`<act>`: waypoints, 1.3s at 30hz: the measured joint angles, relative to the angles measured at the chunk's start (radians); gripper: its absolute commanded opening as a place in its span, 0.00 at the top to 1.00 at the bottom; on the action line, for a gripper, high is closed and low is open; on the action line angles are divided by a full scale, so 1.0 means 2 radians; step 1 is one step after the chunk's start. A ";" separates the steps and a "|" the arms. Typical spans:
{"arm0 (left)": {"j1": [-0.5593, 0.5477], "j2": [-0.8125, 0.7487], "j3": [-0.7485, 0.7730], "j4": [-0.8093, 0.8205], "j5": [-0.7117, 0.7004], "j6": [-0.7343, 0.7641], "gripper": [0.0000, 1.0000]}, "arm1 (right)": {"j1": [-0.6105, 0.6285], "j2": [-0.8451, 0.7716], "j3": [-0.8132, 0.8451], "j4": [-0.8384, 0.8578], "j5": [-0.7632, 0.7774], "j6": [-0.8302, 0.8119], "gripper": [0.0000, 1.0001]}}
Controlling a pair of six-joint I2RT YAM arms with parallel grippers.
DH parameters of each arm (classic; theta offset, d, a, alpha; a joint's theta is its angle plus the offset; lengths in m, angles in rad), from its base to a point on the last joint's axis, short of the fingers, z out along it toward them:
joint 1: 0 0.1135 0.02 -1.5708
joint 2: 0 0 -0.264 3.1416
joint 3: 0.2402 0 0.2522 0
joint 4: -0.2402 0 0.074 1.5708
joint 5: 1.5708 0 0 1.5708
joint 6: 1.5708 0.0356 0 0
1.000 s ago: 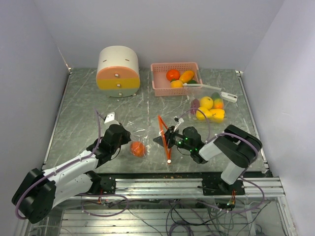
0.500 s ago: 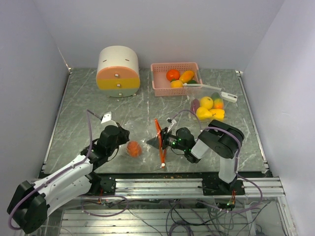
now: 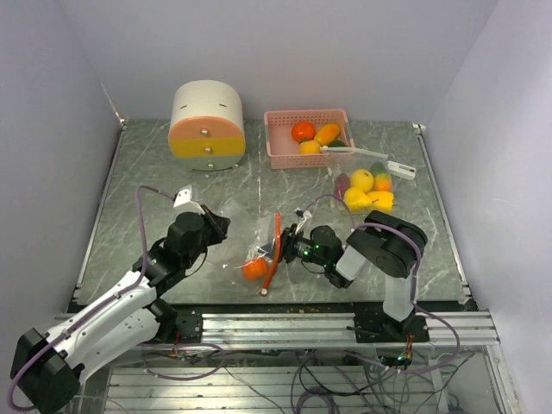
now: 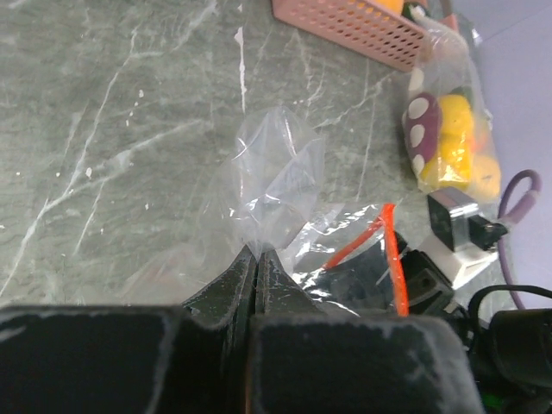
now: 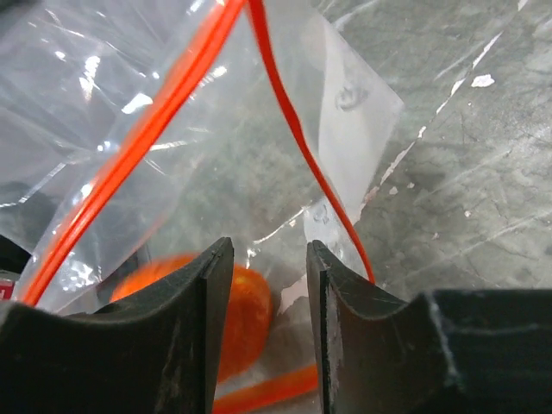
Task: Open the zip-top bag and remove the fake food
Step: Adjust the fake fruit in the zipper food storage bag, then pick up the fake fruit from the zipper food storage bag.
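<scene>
Tabletop seen from above carries the zip-top bag between both arms, with an orange fake fruit inside it. From the left wrist, the left gripper is clamped on the bag's clear film. From the right wrist, the right gripper stands narrowly parted before the fruit, seemingly gripping nothing.

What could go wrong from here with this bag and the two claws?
The left claw pinches only a thin fold of the zip-top bag; the film may slip out. The right claw stands open by the orange zip strip, so the mouth might sag shut over the orange fruit seen through the film.
</scene>
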 measured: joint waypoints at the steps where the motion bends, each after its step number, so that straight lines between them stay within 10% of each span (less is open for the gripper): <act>1: 0.000 0.006 0.000 -0.001 0.000 0.000 0.93 | 0.000 0.001 0.000 0.004 -0.001 0.000 0.58; 21: 0.000 0.097 -0.031 0.018 -0.023 -0.002 0.93 | 0.001 -0.002 -0.026 0.050 -0.056 -0.012 0.08; 39: 0.000 0.146 -0.037 0.031 -0.026 -0.006 0.93 | 0.081 -0.039 -0.027 -0.038 -0.092 -0.124 0.05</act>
